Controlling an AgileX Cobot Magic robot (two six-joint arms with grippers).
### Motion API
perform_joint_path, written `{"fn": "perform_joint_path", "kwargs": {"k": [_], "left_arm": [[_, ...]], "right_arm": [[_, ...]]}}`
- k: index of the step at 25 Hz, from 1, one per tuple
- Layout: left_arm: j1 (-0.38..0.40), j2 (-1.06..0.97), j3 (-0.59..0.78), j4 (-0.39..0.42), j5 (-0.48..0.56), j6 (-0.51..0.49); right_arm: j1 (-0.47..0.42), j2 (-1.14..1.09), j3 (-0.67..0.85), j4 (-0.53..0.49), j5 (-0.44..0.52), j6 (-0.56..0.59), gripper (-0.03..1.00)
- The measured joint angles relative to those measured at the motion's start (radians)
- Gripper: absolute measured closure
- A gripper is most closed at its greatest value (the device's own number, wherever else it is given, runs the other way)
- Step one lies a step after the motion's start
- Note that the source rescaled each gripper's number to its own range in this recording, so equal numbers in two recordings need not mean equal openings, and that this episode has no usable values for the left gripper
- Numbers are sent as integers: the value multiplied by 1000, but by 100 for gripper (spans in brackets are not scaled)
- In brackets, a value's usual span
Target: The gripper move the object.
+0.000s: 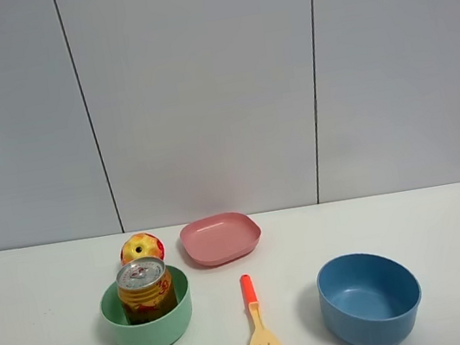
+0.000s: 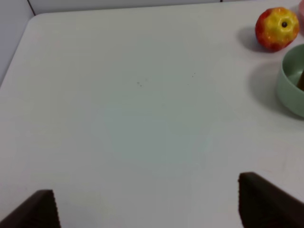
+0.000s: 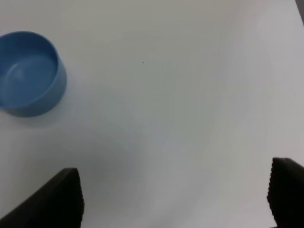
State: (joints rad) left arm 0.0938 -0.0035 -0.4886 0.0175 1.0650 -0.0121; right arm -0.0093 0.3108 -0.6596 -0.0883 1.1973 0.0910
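Though neither arm shows in the high view, the left hand [image 2: 147,202] hangs over bare worktop [image 2: 142,95] with fingers wide apart, and the can [image 1: 146,290] lies off to its right, upright in the green bowl [image 1: 148,321]. The right hand [image 3: 175,199], also spread and empty, sits to the right of the empty blue bowl [image 1: 370,299], so the left looks nearer. The pink dish [image 1: 220,237] is empty; an apple [image 1: 141,249] rests behind the green bowl.
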Motion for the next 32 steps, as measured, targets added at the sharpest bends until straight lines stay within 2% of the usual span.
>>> {"fn": "perform_joint_path", "kwargs": {"k": [4, 8, 10, 32], "left_arm": [[0, 0, 0, 0, 0, 0], [0, 0, 0, 0, 0, 0], [0, 0, 0, 0, 0, 0], [0, 0, 0, 0, 0, 0]], "right_arm": [[0, -119, 59, 34, -18, -1, 46], [0, -252, 131, 52, -106, -6, 46], [0, -303, 158, 56, -117, -14, 46], [0, -311, 166, 68, -128, -23, 46]]}}
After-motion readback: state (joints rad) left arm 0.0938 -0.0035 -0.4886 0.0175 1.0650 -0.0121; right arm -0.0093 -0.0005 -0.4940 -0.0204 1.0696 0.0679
